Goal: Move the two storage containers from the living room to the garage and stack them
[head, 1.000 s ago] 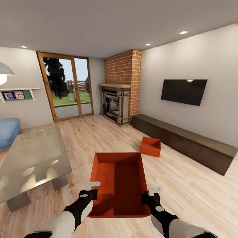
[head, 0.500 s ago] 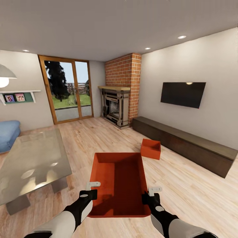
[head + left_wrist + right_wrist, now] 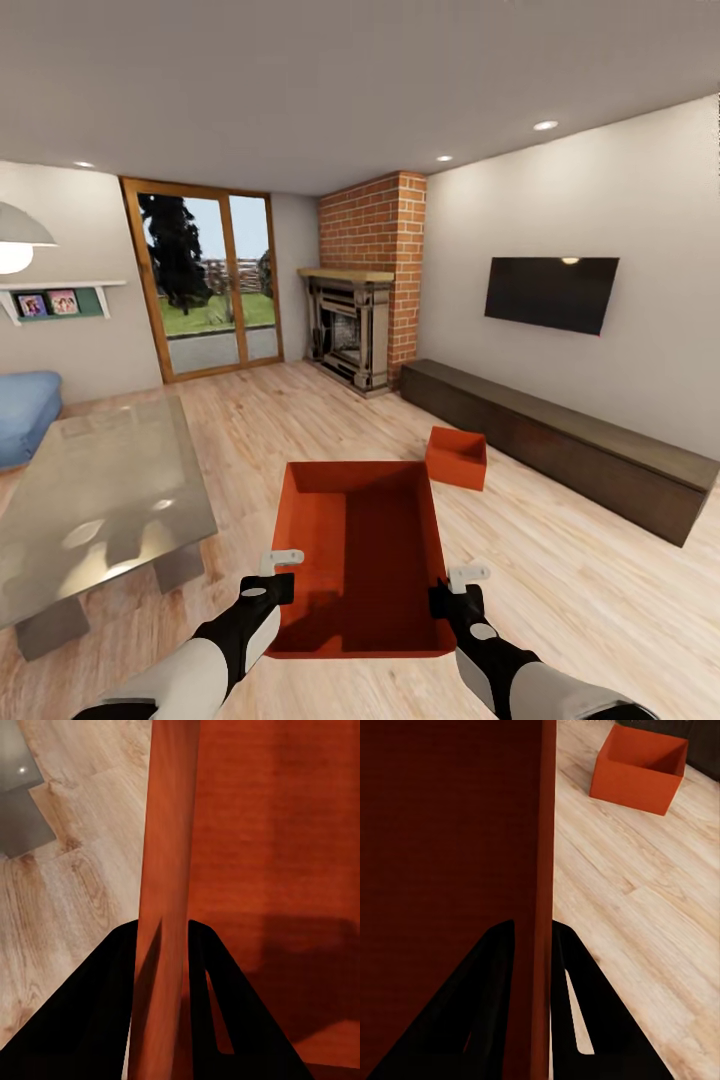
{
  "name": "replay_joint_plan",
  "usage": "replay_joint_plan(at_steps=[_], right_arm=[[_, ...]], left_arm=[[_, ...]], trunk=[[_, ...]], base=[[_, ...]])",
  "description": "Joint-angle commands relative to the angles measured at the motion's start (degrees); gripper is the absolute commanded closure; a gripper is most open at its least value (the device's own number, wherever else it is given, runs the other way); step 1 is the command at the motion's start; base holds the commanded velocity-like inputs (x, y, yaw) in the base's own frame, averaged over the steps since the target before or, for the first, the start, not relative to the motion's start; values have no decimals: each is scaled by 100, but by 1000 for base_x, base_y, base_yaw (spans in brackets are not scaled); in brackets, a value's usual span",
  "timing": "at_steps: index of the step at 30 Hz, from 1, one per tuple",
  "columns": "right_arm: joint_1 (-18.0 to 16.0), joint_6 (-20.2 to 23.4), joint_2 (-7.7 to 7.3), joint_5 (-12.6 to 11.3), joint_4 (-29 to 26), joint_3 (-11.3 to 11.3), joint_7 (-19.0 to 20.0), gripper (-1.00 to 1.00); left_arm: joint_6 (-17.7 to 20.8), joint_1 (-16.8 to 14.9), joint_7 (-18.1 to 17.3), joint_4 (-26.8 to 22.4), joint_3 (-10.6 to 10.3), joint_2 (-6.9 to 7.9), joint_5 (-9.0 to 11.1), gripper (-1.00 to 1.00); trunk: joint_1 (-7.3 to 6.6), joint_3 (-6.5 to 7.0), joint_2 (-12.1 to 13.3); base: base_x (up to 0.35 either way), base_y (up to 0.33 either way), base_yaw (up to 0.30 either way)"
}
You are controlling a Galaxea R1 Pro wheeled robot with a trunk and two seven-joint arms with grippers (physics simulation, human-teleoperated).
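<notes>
Pinching opposite walls, both grippers (image 3: 283,572) (image 3: 458,590) hold the near container (image 3: 360,550).

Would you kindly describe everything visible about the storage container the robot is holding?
The held storage container is an orange-red, open-topped rectangular bin with thin walls and a flat bottom; it looks like plastic and is empty. It sits level in front of the robot above the wood plank floor, long axis pointing away. The left end effector clamps its left wall, the right end effector its right wall, one finger inside and one outside.

glass table (image 3: 100,490), blue sofa (image 3: 25,412), wall shelf (image 3: 60,300)
</notes>
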Motion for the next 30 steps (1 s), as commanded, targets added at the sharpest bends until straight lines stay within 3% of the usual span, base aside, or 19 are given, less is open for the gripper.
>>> replay_joint_plan(at_steps=[1, 30], right_arm=[[-11, -192, 0, -101, -11, -403, -75, 100], [-9, -184, -9, -110, -11, -403, -75, 100]], left_arm=[[28, 2, 53, 11, 164, 0, -27, 100], [28, 2, 53, 11, 163, 0, -27, 100]], trunk=[[1, 0, -7], [1, 31, -7]], base=[[0, 0, 0], [0, 0, 0]])
